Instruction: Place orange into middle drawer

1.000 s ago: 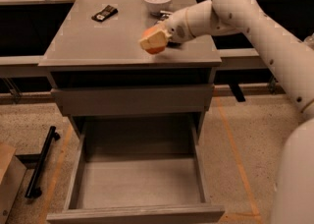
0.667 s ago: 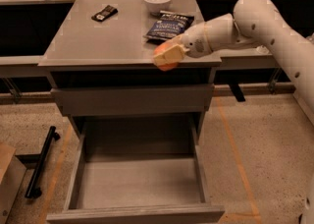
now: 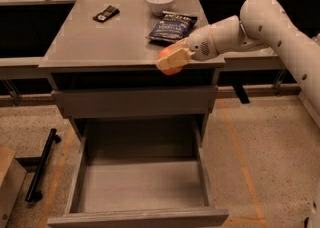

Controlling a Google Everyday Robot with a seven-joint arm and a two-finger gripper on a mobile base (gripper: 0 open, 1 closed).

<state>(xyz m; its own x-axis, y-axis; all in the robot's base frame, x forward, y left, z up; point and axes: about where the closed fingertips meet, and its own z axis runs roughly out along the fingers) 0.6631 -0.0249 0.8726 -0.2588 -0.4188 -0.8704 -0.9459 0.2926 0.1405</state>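
Note:
My gripper reaches in from the right on a white arm and is shut on the orange, a small round fruit partly covered by the cream fingers. It holds the orange at the front edge of the grey cabinet's top, right of centre, above the closed upper drawer panel. The middle drawer is pulled out wide open below, with a bare grey floor and low side walls. Nothing lies in it.
On the cabinet top stand a white bowl, a blue chip bag and a small dark packet. A black bar lies on the floor at left, beside a brown box corner.
My gripper has carried the orange forward and to the right, from over the cabinet top to its front edge, and a little lower. The chip bag is uncovered now.

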